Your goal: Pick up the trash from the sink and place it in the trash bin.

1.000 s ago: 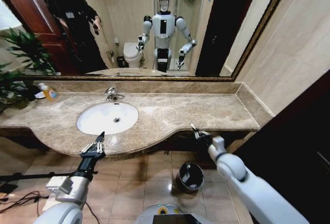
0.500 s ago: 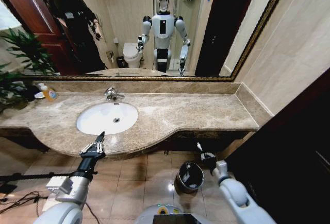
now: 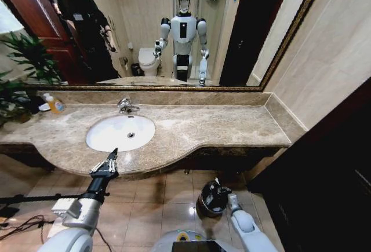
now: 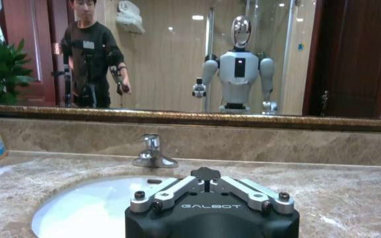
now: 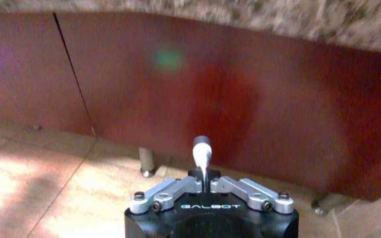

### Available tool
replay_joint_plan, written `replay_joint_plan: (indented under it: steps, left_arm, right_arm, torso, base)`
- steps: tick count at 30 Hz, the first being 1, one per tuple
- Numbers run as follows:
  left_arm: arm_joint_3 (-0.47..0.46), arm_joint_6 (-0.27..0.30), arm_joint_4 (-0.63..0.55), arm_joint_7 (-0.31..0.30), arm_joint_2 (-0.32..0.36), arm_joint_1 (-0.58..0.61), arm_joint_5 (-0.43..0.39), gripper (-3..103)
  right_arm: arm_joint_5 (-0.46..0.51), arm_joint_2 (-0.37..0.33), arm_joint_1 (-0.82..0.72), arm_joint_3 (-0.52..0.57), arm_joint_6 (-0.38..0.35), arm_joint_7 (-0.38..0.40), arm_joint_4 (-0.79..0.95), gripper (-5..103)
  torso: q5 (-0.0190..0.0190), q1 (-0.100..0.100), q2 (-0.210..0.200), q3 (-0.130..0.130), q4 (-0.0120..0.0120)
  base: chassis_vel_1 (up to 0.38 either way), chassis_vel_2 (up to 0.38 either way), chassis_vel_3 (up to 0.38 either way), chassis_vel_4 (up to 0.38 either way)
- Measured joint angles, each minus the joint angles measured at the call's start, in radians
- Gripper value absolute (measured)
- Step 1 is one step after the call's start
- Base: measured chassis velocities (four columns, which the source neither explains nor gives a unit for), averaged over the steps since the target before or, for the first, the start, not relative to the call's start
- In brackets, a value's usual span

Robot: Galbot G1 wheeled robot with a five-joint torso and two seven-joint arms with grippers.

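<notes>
My right gripper (image 3: 221, 187) hangs low over the floor, just above the dark round trash bin (image 3: 207, 204) with its shiny rim. It is shut on a piece of trash, a small white tube (image 5: 202, 151) with a dark cap that sticks out past the right gripper (image 5: 206, 180). The white oval sink (image 3: 120, 132) sits in the beige-brown marble countertop (image 3: 220, 126). My left gripper (image 3: 109, 161) is shut and holds nothing, hovering at the counter's front edge before the sink (image 4: 78, 213); it is also in its wrist view as the left gripper (image 4: 206, 174).
A chrome faucet (image 3: 126, 106) stands behind the basin and an orange-liquid soap bottle (image 3: 55, 104) at the counter's far left. Dark red cabinet fronts (image 5: 210, 84) run under the counter, close to my right gripper. Tiled floor (image 3: 151, 205) lies around the bin.
My right arm has dropped from counter-edge height down to the bin, carrying the white tube. The left arm has not moved.
</notes>
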Motion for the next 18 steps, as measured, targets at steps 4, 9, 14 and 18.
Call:
replay_joint_plan:
  steps: [4, 9, 14, 18]
  left_arm:
    - [0.000, 0.000, 0.000, 0.000, 0.000, 0.000, 0.000, 0]
    - [0.000, 0.000, 0.000, 0.000, 0.000, 0.000, 0.000, 0]
    - [0.000, 0.000, 0.000, 0.000, 0.000, 0.000, 0.000, 0]
    - [0.000, 0.000, 0.000, 0.000, 0.000, 0.000, 0.000, 0]
  right_arm:
    - [-0.005, 0.021, 0.041, 0.004, 0.013, -0.002, -0.084, 2]
    - [-0.003, 0.025, 0.083, 0.010, 0.035, 0.000, -0.170, 2]
    - [-0.001, 0.019, 0.106, 0.012, 0.049, 0.014, -0.225, 2]
    - [0.004, 0.017, 0.112, 0.013, 0.052, 0.020, -0.241, 2]
  torso:
    - [0.0001, 0.000, 0.000, 0.000, 0.0000]
    - [0.0001, 0.000, 0.000, 0.000, 0.0000]
    - [0.0001, 0.000, 0.000, 0.000, -0.0001]
    - [0.0001, 0.000, 0.000, 0.000, 0.0000]
  base:
    - [0.000, 0.000, 0.000, 0.000]
    - [0.000, 0.000, 0.000, 0.000]
    - [0.000, 0.000, 0.000, 0.000]
    - [0.000, 0.000, 0.000, 0.000]
